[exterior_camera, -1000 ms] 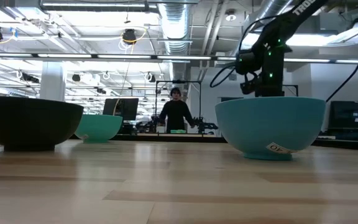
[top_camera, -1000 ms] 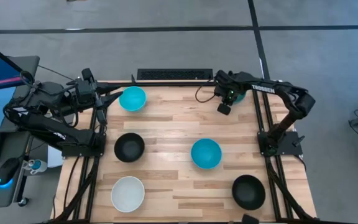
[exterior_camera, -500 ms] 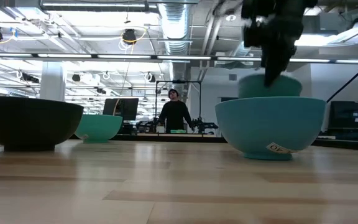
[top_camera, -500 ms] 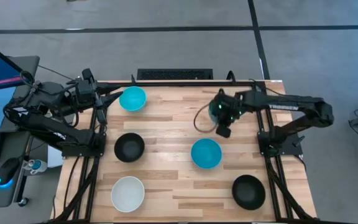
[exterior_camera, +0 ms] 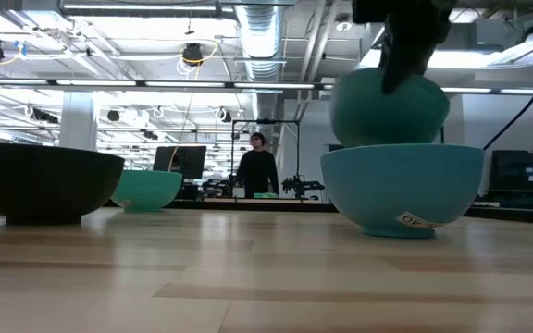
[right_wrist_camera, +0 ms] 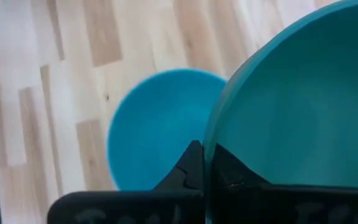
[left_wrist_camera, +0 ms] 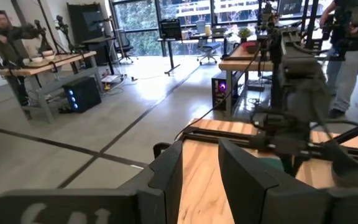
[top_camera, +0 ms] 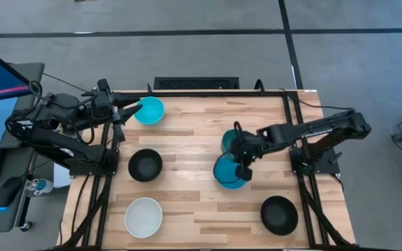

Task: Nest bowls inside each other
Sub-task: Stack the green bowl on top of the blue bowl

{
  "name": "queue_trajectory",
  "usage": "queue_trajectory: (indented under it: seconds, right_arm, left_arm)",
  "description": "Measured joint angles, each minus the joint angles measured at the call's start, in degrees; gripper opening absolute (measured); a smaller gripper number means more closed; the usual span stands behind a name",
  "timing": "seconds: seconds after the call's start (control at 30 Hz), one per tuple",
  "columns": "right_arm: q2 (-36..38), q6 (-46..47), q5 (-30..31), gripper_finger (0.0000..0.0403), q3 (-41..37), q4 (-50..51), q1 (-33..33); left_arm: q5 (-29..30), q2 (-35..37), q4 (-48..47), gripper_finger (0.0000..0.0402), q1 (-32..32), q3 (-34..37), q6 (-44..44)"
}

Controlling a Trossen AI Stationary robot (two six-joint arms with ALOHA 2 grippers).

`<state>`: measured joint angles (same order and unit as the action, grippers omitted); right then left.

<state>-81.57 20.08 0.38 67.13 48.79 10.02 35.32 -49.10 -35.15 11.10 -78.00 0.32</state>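
— Where's your bowl?

— My right pincer (top_camera: 243,167) is clamped on the teal-green bowl's (top_camera: 230,141) rim. In the last second I've carried it from the far corner to just above the blue bowl (top_camera: 227,176); nesting is next.

— Do the views differ?

— The low view shows a gap between them. My left pincer (top_camera: 121,116) waits, fingers apart, beside the cyan bowl (top_camera: 149,110).

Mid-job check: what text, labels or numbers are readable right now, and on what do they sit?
"40": small white sticker low on the wall of the blue bowl resting on the wooden table, low view; the digits are tilted, so the reading is uncertain.
Raised lettering on the left gripper body, left wrist view: too blurred to read.
Nothing else legible.
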Motion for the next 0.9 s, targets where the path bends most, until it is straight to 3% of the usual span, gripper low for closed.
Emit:
queue_trajectory:
  seconds: [0.37, 0.6, 0.9]
  right_arm:
    - [-8.6, 0.7, 1.3, 0.0010, 11.7, 4.7, 8.2]
    - [-12.8, 9.3, 1.2, 0.0010, 13.9, 5.1, 12.5]
    - [-19.9, 14.5, 3.6, 0.0010, 14.0, 7.0, 15.1]
  left_arm:
    - [-0.1, -1.3, -1.0, 0.0096, 0.0, 0.0, -2.9]
    - [-0.8, -1.2, -5.8, 0.0096, 0.0, 0.0, -7.7]
    - [-9.0, -1.1, -6.4, 0.0096, 0.1, 0.0, -7.7]
